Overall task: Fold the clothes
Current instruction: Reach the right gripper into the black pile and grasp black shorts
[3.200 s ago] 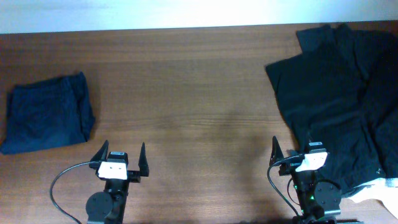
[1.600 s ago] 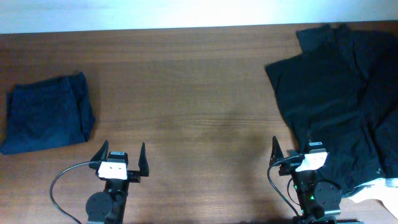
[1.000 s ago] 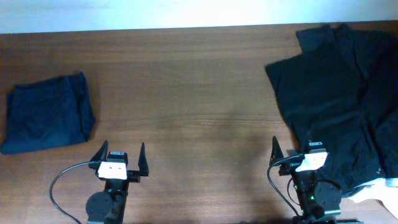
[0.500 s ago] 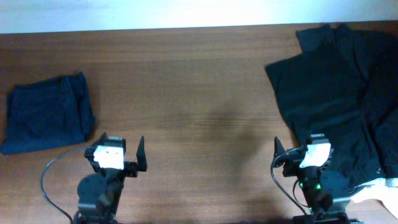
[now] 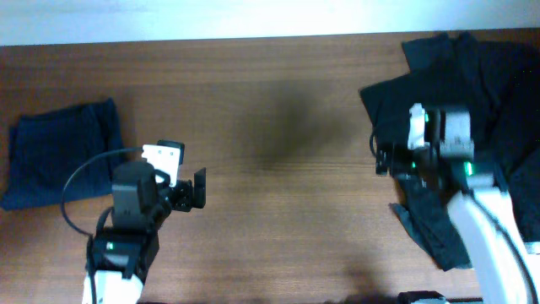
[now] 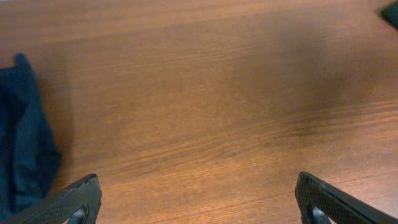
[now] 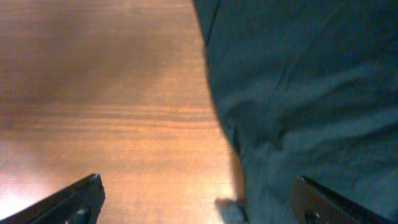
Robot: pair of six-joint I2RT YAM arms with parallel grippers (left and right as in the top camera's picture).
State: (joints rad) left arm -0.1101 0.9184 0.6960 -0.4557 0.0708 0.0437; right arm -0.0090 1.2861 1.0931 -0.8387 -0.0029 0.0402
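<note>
A pile of limp black clothes [image 5: 472, 76] lies spread at the table's right side. It fills the right half of the right wrist view [image 7: 298, 81], with its edge running down the middle. A folded dark navy garment [image 5: 63, 152] lies at the far left, and its edge shows in the left wrist view [image 6: 22, 143]. My right gripper [image 5: 430, 162] is open and empty, hovering above the left edge of the black clothes [image 7: 199, 202]. My left gripper [image 5: 164, 183] is open and empty above bare table, right of the navy garment [image 6: 199, 205].
The brown wooden table [image 5: 270, 110] runs between the two garments. A pale strip of cloth [image 5: 531, 248] shows at the right edge under the black pile. The table's far edge meets a white wall at the top.
Both arms have lifted from the front edge and moved forward. The right gripper now hangs over the black clothes' left edge, and the left is beside the navy garment. The clothes have not moved.
</note>
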